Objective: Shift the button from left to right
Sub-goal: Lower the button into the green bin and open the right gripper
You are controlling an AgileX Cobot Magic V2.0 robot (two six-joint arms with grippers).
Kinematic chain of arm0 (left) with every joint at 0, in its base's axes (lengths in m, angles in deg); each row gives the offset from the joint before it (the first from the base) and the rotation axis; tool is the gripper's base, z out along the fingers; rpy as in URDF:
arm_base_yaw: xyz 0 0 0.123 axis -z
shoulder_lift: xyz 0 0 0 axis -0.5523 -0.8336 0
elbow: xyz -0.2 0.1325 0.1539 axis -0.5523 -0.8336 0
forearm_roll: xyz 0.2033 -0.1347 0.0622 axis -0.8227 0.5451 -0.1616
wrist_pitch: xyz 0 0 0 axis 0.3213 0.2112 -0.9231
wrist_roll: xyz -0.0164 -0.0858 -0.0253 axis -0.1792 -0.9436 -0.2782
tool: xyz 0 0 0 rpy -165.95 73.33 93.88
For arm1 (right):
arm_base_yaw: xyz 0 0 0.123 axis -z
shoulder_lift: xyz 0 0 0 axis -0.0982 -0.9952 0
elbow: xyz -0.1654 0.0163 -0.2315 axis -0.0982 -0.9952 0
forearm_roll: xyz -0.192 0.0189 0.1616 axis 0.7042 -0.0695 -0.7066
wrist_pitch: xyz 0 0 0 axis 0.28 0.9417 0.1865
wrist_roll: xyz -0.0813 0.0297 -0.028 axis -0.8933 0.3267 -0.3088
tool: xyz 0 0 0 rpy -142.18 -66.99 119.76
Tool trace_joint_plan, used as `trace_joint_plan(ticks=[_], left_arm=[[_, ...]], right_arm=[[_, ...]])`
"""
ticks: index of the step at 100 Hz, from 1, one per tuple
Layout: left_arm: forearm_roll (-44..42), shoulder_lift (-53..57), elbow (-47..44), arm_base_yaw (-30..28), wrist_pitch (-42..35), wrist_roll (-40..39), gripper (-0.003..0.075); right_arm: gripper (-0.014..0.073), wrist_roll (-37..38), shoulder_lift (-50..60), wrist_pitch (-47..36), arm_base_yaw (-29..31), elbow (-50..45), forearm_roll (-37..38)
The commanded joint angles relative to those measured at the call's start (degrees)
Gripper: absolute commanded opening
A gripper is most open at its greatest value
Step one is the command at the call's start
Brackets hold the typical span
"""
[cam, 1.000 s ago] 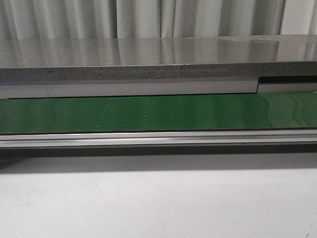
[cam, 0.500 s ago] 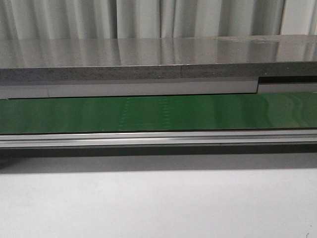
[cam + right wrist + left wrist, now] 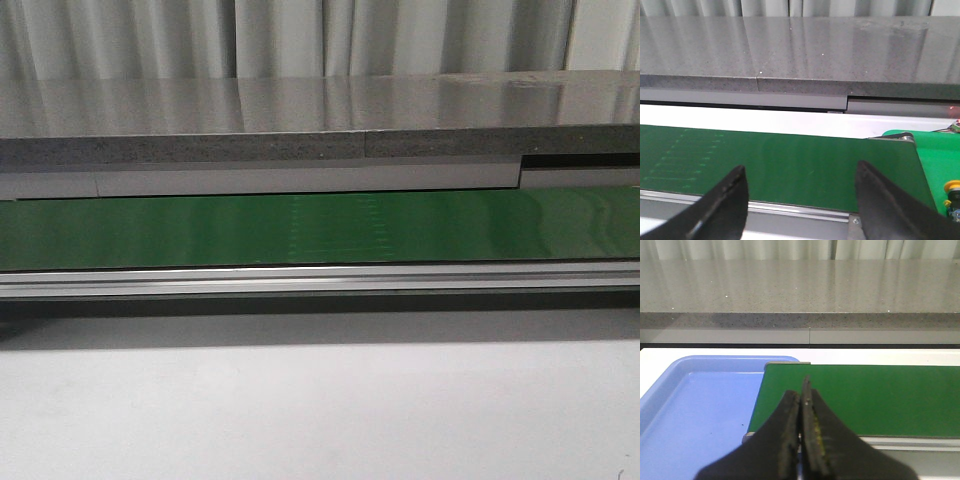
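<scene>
The button (image 3: 953,187) shows only in the right wrist view, at the frame's edge. I see a yellow round cap on a dark body with small light marks, partly cut off, on a bright green surface (image 3: 935,150) past the belt's end. My right gripper (image 3: 801,169) is open and empty over the near edge of the green conveyor belt (image 3: 790,165), well apart from the button. My left gripper (image 3: 801,390) is shut and empty, above the belt's other end (image 3: 865,395) beside a blue tray (image 3: 700,410). Neither gripper shows in the front view.
The belt (image 3: 320,228) runs across the front view with an aluminium rail (image 3: 320,279) along its near side. A grey stone counter (image 3: 320,120) stands behind it and curtains behind that. A white tabletop (image 3: 320,410) lies in front.
The faint light marks on the green belt have shifted to the right across the front view. Nothing else has visibly moved.
</scene>
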Motion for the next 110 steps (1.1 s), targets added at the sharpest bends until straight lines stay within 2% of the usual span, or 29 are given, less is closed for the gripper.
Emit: trace_joint_plan(ticks=[1, 26, 33, 43, 62, 73, 110], left_arm=[[0.71, -0.39, 1.59, 0.41, -4.51, 0.10, -0.0020], [0.71, -0.39, 1.59, 0.41, -4.51, 0.10, -0.0020], [0.71, -0.39, 1.59, 0.41, -4.51, 0.10, -0.0020], [0.71, -0.39, 1.59, 0.41, -4.51, 0.10, -0.0020], [0.71, -0.39, 1.59, 0.41, -4.51, 0.10, -0.0020], [0.71, -0.39, 1.59, 0.41, -4.51, 0.10, -0.0020], [0.71, -0.39, 1.59, 0.41, -4.51, 0.10, -0.0020]], right_arm=[[0.0467, 0.03, 3.07, -1.01, -0.04, 1.22, 0.02], [0.0466, 0.03, 5.81, 1.88, -0.04, 1.22, 0.07], [0.0439, 0.03, 5.81, 1.74, -0.04, 1.22, 0.07], [0.0330, 0.03, 5.81, 1.64, -0.04, 1.22, 0.07], [0.0046, 0.03, 5.81, 1.62, -0.04, 1.22, 0.07], [-0.0069, 0.03, 5.81, 1.40, -0.04, 1.22, 0.07], [-0.0067, 0.03, 5.81, 1.40, -0.04, 1.22, 0.07]])
